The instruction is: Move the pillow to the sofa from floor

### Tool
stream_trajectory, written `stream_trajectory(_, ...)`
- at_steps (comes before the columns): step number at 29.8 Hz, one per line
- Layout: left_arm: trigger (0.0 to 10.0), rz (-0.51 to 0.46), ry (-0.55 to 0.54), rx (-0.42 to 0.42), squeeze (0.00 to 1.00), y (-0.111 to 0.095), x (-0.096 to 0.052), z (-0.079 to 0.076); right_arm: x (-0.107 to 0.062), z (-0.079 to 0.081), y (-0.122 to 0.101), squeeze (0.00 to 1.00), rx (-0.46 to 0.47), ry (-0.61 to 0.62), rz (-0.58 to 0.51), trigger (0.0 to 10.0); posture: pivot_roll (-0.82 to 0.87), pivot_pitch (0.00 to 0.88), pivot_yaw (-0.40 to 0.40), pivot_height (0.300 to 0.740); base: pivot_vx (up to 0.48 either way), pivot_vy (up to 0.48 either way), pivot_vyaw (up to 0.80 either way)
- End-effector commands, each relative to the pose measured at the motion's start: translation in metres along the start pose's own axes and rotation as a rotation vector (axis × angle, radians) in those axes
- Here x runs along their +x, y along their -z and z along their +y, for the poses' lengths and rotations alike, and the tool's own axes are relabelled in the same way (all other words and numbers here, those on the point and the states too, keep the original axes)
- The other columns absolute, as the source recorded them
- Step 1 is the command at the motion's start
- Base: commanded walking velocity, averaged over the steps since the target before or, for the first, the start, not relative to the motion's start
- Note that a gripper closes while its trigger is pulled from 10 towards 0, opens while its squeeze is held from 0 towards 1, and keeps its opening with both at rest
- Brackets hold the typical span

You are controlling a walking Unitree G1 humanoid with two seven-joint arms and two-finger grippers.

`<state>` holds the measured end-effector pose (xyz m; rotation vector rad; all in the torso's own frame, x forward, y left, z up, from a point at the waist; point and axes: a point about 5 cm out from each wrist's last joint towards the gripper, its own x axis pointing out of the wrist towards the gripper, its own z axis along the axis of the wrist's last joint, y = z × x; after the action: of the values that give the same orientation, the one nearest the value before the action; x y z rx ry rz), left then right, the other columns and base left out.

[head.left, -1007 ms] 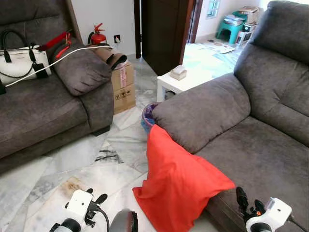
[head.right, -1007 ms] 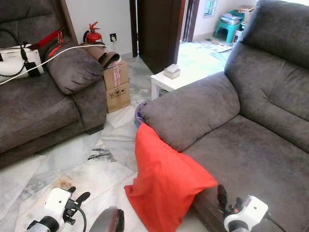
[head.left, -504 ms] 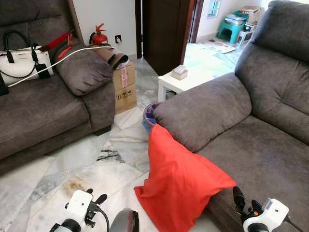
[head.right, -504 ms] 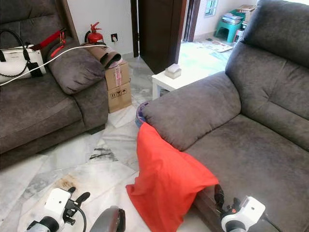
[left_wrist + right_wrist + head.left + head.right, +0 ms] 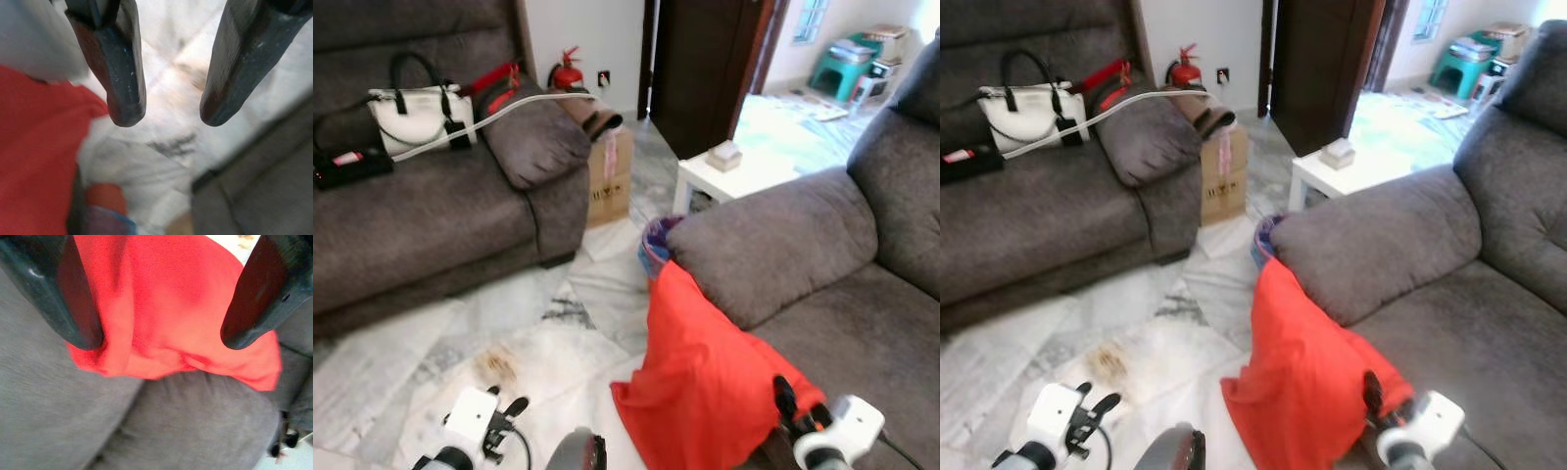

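Red pillow [image 5: 705,377]: leaning against the front edge of the grey sofa [image 5: 847,323], lower corner on the marble floor [image 5: 509,333], upper part propped up along the armrest [image 5: 764,245]. I'd call it half on, half off.
Right pincer [image 5: 159,340]: fingers spread wide, nothing held. My wrist view looks straight at the red fabric between them, with the grey cushion just beside it. In the head view it sits at the pillow's sofa-side edge, very near or touching; I can't tell which.
Left pincer [image 5: 166,115]: fingers apart, empty, low over the floor, pillow off to one side of its wrist view. I judge it not engaged.
Done: approach only, as I read it. I'm squared up to the pillow with the right arm in reach.
Left: close on the fabric, lift the pillow clear of the floor, set it on the seat, release.
Progress: early, in my judgement; no grasp yet.
Risk: soft, slack cover; I expect a pinch may take only cloth and let the bulk sag.
Surroundings: second sofa [image 5: 421,215] with a white handbag [image 5: 411,113], a cardboard box [image 5: 610,176] and a small white bench [image 5: 734,171] all sit well apart from the pillow.
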<state>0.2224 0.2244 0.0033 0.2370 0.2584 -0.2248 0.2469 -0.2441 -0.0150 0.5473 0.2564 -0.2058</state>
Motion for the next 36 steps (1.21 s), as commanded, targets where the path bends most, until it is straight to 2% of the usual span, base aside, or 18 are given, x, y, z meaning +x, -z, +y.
stream_trajectory(1, 10.0, 0.021, 0.015, -0.017, 0.00, 0.006, -0.003, -0.005, -0.006, -0.010, 0.002, 0.00, 0.016, 0.041, 0.006, 10.0, 0.20, 0.057, 0.008, 0.618, 0.334, 0.000, 0.00)
stream_trajectory(9, 10.0, 0.022, 0.021, -0.002, 0.00, 0.006, -0.002, -0.006, -0.005, -0.009, 0.001, 0.00, -0.006, 0.055, 0.004, 10.0, 0.20, 0.058, 0.009, 0.618, 0.122, 0.000, 0.00)
stream_trajectory(13, 10.0, 0.022, 0.024, -0.003, 0.00, 0.006, -0.002, -0.007, -0.005, -0.014, -0.002, 0.00, -0.018, 0.115, -0.008, 10.0, 0.20, 0.072, 0.011, 0.618, 0.000, 0.000, 0.00)
stream_trajectory(17, 10.0, 0.024, 0.028, -0.004, 0.00, 0.006, -0.002, -0.008, -0.004, -0.019, -0.008, 0.00, -0.056, 0.172, -0.026, 10.0, 0.20, 0.076, 0.009, 0.618, 0.000, 0.000, 0.00)
stream_trajectory(18, 10.0, 0.025, 0.030, -0.005, 0.00, 0.006, -0.002, -0.008, -0.004, -0.022, -0.012, 0.00, -0.106, 0.206, -0.032, 10.0, 0.20, 0.082, 0.007, 0.618, 0.000, 0.000, 0.00)
stream_trajectory(21, 10.0, 0.034, 0.032, -0.013, 0.00, 0.008, -0.003, -0.010, -0.003, -0.026, -0.017, 0.00, -0.152, 0.233, -0.019, 10.0, 0.20, 0.091, 0.002, 0.618, 0.000, 0.000, 0.00)
stream_trajectory(26, 10.0, 0.040, 0.029, -0.022, 0.00, 0.010, -0.005, -0.010, 0.002, -0.017, -0.015, 0.00, -0.194, 0.076, 0.065, 10.0, 0.21, 0.095, -0.001, 0.618, 0.000, 0.000, 0.00)
stream_trajectory(31, 10.0, 0.046, 0.033, -0.028, 0.00, 0.011, -0.006, -0.012, 0.003, -0.012, -0.009, 0.00, -0.157, -0.008, 0.126, 10.0, 0.20, 0.099, -0.007, 0.618, 0.000, 0.000, 0.00)
stream_trajectory(34, 10.0, 0.046, 0.034, -0.031, 0.00, 0.011, -0.006, -0.012, 0.002, -0.007, -0.001, 0.00, -0.094, -0.064, 0.183, 10.0, 0.20, 0.101, -0.008, 0.618, 0.000, 0.000, 0.00)
stream_trajectory(35, 10.0, 0.046, 0.034, -0.031, 0.00, 0.011, -0.006, -0.013, 0.002, -0.006, 0.001, 0.19, -0.104, -0.081, 0.200, 10.0, 0.20, 0.102, -0.007, 0.618, 0.000, 0.000, 0.00)
stream_trajectory(36, 10.0, 0.045, 0.034, -0.032, 0.00, 0.011, -0.006, -0.013, 0.001, -0.005, 0.004, 0.31, -0.131, -0.103, 0.224, 10.0, 0.20, 0.103, -0.007, 0.618, 0.000, 0.000, 0.00)
